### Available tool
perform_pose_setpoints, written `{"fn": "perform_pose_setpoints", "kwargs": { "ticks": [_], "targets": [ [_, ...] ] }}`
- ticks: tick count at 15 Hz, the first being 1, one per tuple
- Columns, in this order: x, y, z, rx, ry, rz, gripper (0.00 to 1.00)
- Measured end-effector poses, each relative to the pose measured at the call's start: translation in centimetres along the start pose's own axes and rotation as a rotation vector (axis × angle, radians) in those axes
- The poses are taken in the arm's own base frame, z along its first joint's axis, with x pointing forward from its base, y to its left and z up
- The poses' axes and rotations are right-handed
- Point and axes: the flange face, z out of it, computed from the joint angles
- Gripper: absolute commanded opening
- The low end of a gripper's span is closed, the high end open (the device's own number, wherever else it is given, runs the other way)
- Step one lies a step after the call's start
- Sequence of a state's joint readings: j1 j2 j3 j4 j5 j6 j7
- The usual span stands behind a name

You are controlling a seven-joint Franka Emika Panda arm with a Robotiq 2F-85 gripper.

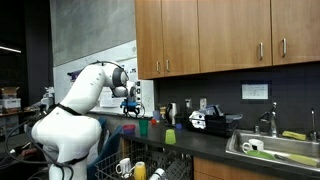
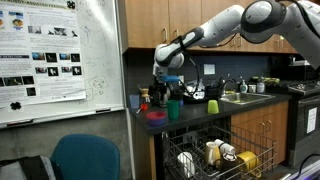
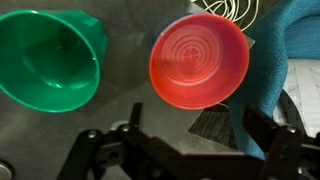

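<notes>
In the wrist view a red bowl (image 3: 198, 60) stands mouth up on the dark counter, just beyond my gripper (image 3: 198, 128). A green cup (image 3: 50, 60) stands to its left, also mouth up. My gripper is open; its black fingers (image 3: 265, 128) are spread wide over bare counter with nothing between them. In both exterior views the gripper (image 1: 131, 103) (image 2: 167, 85) hangs a little above the counter's end, over the red bowl (image 2: 156, 113) and beside the green cup (image 2: 175, 108).
A yellow-green cup (image 2: 212, 107) stands further along the counter, with a sink (image 1: 270, 150) beyond. Below, an open dishwasher rack (image 2: 215, 155) holds several dishes. A teal chair (image 2: 90, 160) stands off the counter's end, and wooden cabinets (image 1: 220, 35) hang overhead.
</notes>
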State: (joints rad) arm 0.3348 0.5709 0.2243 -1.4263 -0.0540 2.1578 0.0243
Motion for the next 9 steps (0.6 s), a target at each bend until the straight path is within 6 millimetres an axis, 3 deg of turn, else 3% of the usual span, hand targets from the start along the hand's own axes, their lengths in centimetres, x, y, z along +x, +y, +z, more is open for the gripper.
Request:
{"fn": "perform_pose_setpoints", "kwargs": {
  "ticks": [4,9],
  "targets": [
    [-1.7,0.4,-2.1,-0.017,-0.033,-0.032,1.00],
    [-6.0,3.6,-3.9,-0.038,-0.088,-0.019,1.00]
  ]
}}
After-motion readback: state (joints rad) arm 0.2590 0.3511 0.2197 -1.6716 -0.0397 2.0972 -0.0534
